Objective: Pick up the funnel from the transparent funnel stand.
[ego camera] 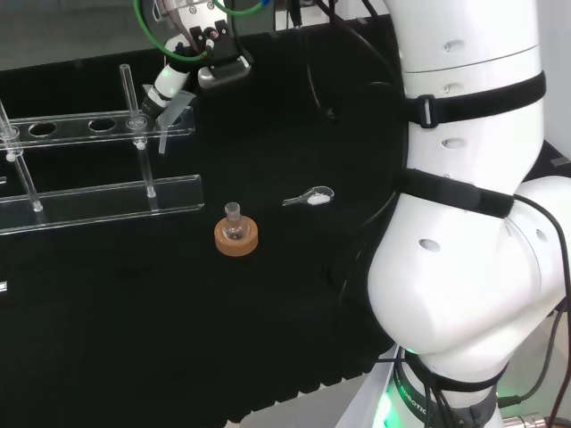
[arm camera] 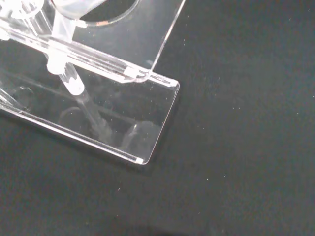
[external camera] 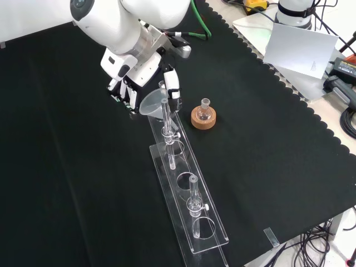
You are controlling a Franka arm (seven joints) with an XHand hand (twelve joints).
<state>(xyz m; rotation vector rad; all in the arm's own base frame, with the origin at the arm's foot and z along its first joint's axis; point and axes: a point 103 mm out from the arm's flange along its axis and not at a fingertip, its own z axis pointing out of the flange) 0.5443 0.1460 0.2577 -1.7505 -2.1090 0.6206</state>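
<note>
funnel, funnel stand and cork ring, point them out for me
funnel (external camera: 151,103), front view, on its cone wall
funnel stand (external camera: 214,240), front view, on the near end of its top plate
cork ring (ego camera: 236,240), head view, on its side

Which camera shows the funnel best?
The front view: the funnel shows its whole cone in the stand, beside the hand. The head view shows it partly behind the hand; the wrist view shows mostly its stem.

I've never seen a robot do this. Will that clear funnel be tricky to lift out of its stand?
Probably light: the funnel looks thin-walled. Its smooth clear surface may be slippery for the hand. Its long stem passes through the stand, so it may snag if lifted tilted.
</note>
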